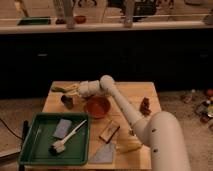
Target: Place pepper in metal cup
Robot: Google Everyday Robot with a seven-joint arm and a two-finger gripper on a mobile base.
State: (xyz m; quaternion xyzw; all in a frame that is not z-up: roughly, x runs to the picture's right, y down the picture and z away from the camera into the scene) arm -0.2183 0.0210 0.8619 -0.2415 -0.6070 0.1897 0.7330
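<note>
The slim green pepper (pixel 59 89) sticks out to the left from my gripper (pixel 70 90), which is opening near the table's back left corner. The small dark grey metal cup (pixel 66 101) stands upright on the table just below and in front of the gripper. The pepper is above the table, slightly behind and left of the cup's mouth. My white arm runs from the lower right, over the elbow (pixel 106 82), and left to the gripper.
An orange-red bowl (pixel 96 106) stands right of the cup. A green tray (pixel 35 150) at the front left holds a brush and a grey sponge. A wooden block (pixel 109 131), a grey cloth (pixel 102 154), a pale yellow item (pixel 127 147) and a brown object (pixel 145 106) lie on the table.
</note>
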